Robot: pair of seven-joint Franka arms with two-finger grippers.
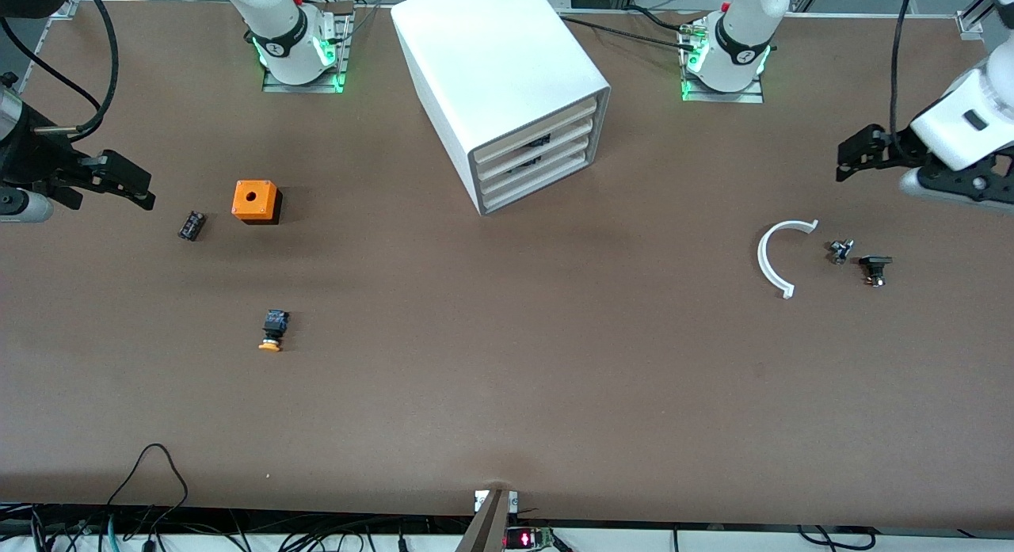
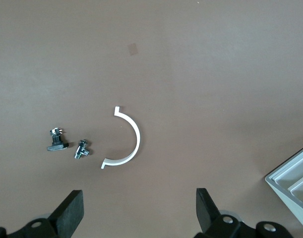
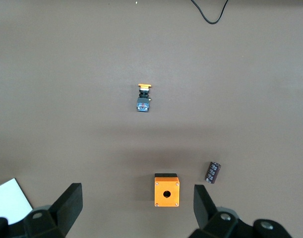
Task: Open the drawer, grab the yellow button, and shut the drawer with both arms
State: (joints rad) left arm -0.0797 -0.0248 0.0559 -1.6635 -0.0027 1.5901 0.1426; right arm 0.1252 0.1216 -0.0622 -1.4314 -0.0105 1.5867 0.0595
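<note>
Front view shows button (image 1: 272,331) out on the table, nearer the camera than the cabinet (image 1: 507,93); drawer (image 1: 535,126) looks shut; left gripper (image 1: 851,157) and right gripper (image 1: 131,184) hang wide, empty, seemingly finished.

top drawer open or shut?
Shut. The top drawer has its cream front flush with the two fronts below it, inside the cabinet frame.
</note>
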